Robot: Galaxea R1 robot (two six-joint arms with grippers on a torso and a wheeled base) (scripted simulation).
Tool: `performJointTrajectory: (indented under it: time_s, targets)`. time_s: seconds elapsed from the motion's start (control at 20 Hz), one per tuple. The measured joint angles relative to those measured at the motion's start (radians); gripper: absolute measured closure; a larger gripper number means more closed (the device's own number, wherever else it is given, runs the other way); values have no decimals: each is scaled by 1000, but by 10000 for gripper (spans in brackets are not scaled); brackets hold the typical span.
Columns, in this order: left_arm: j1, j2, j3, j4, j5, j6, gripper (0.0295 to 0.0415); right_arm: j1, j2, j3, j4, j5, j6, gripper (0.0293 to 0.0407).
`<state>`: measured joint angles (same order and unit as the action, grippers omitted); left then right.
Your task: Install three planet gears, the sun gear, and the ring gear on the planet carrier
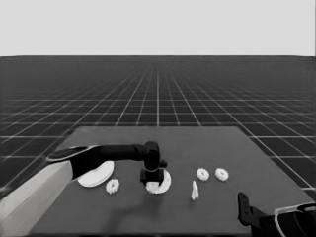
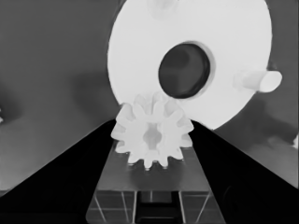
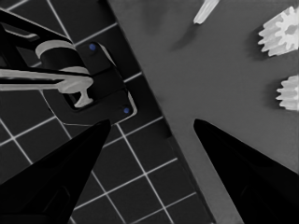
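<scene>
My left pincer (image 1: 153, 181) grips one of four gears (image 2: 152, 136) over the smaller round part (image 2: 224, 56). One gear (image 1: 112, 186) lies beside it, near the larger round part (image 1: 96, 175); two (image 1: 203, 174) beyond. My right pincer (image 3: 149, 135) is parked, spread apart.

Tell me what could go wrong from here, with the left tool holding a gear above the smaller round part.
1. The gear sits between the left tool fingers over the rim of the smaller round part, not clearly over a peg; released here, it may miss.
2. Pressing down off-centre could push that part across the table.
3. The arm hangs over the larger round part and a loose gear, so pulling back low could knock them.
</scene>
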<state>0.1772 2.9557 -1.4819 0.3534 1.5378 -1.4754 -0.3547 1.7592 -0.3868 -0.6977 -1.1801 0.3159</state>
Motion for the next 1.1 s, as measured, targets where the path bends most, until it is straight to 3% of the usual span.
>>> performJointTrajectory:
  time_s: [0.2, 0.3, 0.35, 0.7, 0.85, 1.1]
  targets:
    - [6, 1, -5, 6, -2, 3, 398, 0, 0, 0, 0, 0, 0, 315]
    - [6, 1, -5, 6, -2, 3, 339, 0, 0, 0, 0, 0, 0, 315]
    - [6, 1, -5, 6, -3, 4, 330, 0, 0, 0, 0, 0, 0, 315]
    - [6, 1, -6, 7, -3, 4, 326, 0, 0, 0, 0, 0, 0, 315]
    - [-127, -16, 82, -125, 28, -59, 326, 0, 0, 0, 0, 0, 0, 315]
    - [-162, -17, 91, -160, 29, -67, 326, 0, 0, 0, 0, 0, 0, 315]
